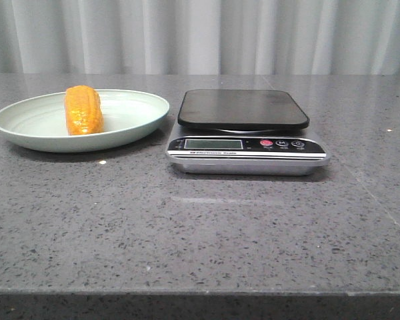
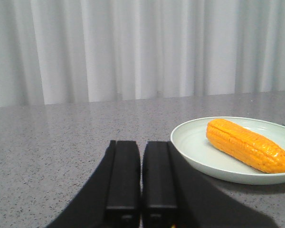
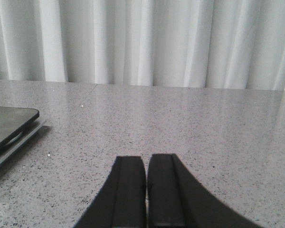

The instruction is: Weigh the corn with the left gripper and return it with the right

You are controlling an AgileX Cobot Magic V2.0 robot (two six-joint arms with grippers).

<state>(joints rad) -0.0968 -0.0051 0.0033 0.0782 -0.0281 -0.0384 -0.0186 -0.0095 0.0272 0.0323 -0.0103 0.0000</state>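
Left gripper point(image 2: 142, 178) and right gripper point(image 3: 146, 190), fingers together, empty

scale point(image 3: 9, 130) fully in view, display point(image 1: 213, 144) unreadable

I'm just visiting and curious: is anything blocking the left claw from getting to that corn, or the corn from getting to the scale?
Nothing visible. The left claw faces bare table before the plate holding the corn. The scale beside it has nothing on its platform.
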